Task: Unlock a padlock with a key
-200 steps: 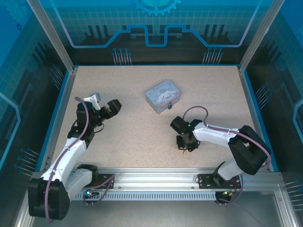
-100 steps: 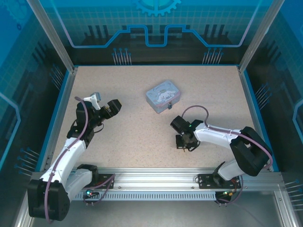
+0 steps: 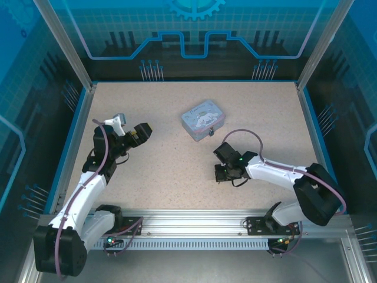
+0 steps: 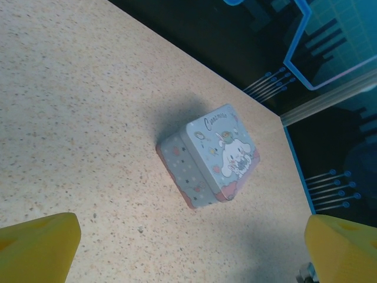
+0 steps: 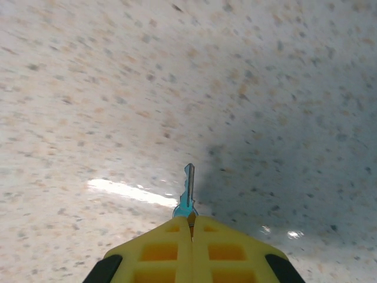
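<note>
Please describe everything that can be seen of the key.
The key is a small, thin piece of grey metal with a bluish tint near its base. Its blade sticks straight out from between the yellow fingers of the right tool, which is shut on it; the head is partly hidden between them. One edge shows small teeth. The tip points away from the camera over the speckled table. Whether the tip touches the table cannot be told.

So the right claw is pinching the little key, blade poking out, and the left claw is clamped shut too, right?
Not quite: the left claw is open. The left wrist view shows its yellow fingers far apart. The right claw is indeed pinching the key, blade poking out.
</note>
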### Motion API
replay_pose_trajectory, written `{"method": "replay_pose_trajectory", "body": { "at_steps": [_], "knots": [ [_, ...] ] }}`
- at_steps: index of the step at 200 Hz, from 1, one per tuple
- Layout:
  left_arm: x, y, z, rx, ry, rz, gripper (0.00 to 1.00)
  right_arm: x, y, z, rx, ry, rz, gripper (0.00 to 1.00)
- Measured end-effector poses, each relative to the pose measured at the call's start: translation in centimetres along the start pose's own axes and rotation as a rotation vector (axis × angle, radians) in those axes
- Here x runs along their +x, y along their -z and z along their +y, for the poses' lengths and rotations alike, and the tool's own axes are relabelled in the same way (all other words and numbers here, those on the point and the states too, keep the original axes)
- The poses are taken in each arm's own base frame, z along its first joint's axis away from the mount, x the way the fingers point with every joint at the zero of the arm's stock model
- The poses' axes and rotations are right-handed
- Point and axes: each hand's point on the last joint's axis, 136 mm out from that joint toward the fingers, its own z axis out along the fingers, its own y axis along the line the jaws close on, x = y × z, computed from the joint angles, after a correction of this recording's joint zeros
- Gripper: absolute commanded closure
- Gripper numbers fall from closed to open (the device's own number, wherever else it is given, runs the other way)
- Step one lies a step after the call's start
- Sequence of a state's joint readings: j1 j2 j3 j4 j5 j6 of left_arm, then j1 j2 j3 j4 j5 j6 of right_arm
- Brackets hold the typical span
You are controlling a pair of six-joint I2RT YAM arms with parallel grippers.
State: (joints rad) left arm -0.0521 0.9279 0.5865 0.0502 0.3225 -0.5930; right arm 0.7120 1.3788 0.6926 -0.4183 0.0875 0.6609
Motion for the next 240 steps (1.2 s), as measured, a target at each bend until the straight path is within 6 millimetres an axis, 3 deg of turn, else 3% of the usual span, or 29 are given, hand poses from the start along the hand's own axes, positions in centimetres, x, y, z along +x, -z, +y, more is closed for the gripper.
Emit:
{"method": "replay_pose_trajectory", "body": {
  "at_steps": [44,97,144,181,240],
  "knots": [
    [1.0,0.0,-2.5,0.114,-0.016,0.062,0.05,-2.8,2.5,2.2,-0.222,0.003,-0.166,1.00],
    [3.4,-0.6,-9.8,0.362,-0.071,0.206,0.23,-7.5,8.4,6.1,-0.500,0.061,-0.449,1.00],
    [7.0,-2.2,-14.5,0.496,-0.117,0.381,0.41,-9.6,11.8,8.7,-0.620,0.140,-0.566,1.00],
    [8.6,-3.5,-15.4,0.519,-0.125,0.433,0.46,-10.8,13.8,10.4,-0.681,0.189,-0.635,1.00],
    [10.7,-4.5,-16.5,0.554,-0.128,0.482,0.54,-10.7,13.4,11.4,-0.714,0.212,-0.622,1.00]
  ]
}}
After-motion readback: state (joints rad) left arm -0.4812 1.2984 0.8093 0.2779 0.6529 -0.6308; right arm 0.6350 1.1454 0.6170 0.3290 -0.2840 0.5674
